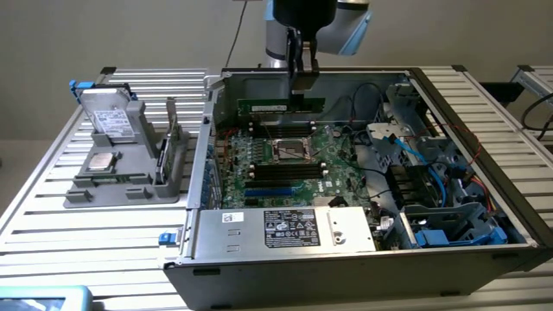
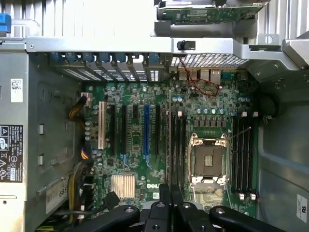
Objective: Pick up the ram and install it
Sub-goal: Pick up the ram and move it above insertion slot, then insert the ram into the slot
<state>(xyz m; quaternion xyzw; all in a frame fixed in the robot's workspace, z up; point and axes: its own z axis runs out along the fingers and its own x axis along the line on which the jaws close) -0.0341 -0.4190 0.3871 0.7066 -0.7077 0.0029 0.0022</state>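
I have the pincer (image 1: 302, 88) closed narrow on the ram (image 1: 269, 105), a long thin green circuit-board stick with a small pale label. The fingers clamp its upper edge, and the stick hangs below them on edge with its long side level. In the exterior view more of it sticks out on the exterior view's left of the pincer than on the right.

The pincer is above the open grey metal computer case (image 1: 346, 269), over the far part of the green motherboard (image 1: 259, 162). Well below the held stick is a bank of long black plastic slots (image 1: 278, 121). The ram's lower edge does not touch them. Just nearer the camera than that bank is the square silver processor socket (image 1: 292, 150).

From the wrist, the pincer (image 2: 170, 189) shows as black fingers pinched together, and the ram (image 2: 169, 135) runs away from them as a thin line, edge-on. It runs parallel to the black slots (image 2: 179, 140) and just beside them, with the processor socket (image 2: 208, 159) beyond those. A long blue plastic slot (image 2: 146, 130) lies on the ram's other side, a little apart.

Well away from the pincer, toward the exterior view's left, a grey plastic fixture tray (image 1: 121, 188) sits on the slatted metal worktop (image 1: 52, 214), carrying a square silver processor chip (image 1: 102, 162).
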